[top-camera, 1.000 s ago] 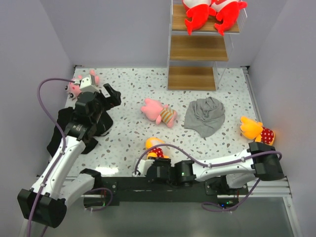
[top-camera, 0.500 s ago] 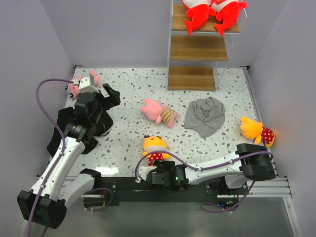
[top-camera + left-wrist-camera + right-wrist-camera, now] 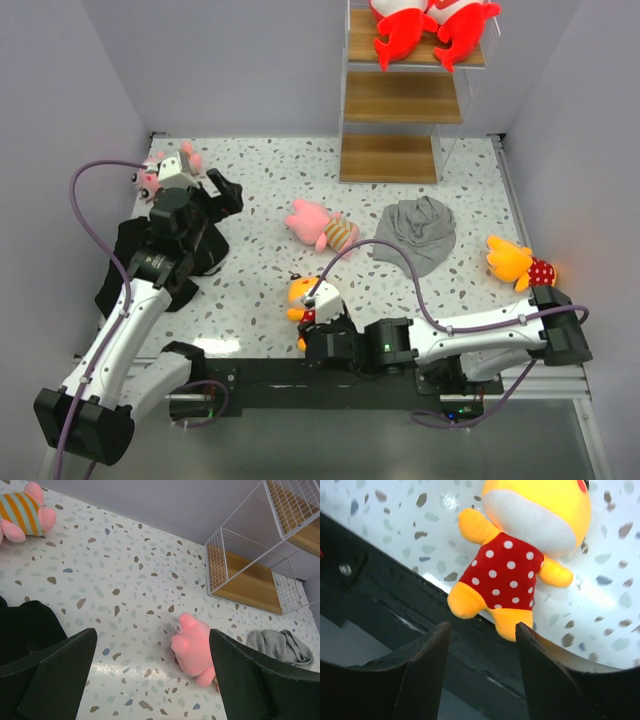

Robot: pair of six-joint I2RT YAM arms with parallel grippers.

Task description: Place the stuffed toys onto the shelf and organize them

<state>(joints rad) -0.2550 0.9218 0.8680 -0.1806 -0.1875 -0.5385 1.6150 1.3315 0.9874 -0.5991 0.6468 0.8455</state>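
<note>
The shelf [image 3: 400, 100] stands at the back right, with two red-and-white toys [image 3: 430, 25] on its top board. A pink toy [image 3: 320, 225] lies mid-table, and it also shows in the left wrist view [image 3: 192, 650]. A second pink toy [image 3: 160, 170] lies far left. One yellow-orange toy [image 3: 305, 295] lies at the front edge and another [image 3: 520, 262] at the right. My left gripper [image 3: 225, 190] is open and empty, with the mid-table pink toy ahead between its fingers [image 3: 152, 632]. My right gripper [image 3: 312, 328] is open and empty, just short of the front yellow toy [image 3: 520, 545], fingers [image 3: 482, 627] flanking its legs.
A grey cloth [image 3: 415, 235] lies in front of the shelf. A black cloth [image 3: 130, 260] lies under my left arm. Grey walls close in the table on three sides. A black rail [image 3: 395, 595] runs along the front edge.
My right gripper has turned and risen slightly by the front yellow toy, and the right arm has swung. The left arm has barely moved.
</note>
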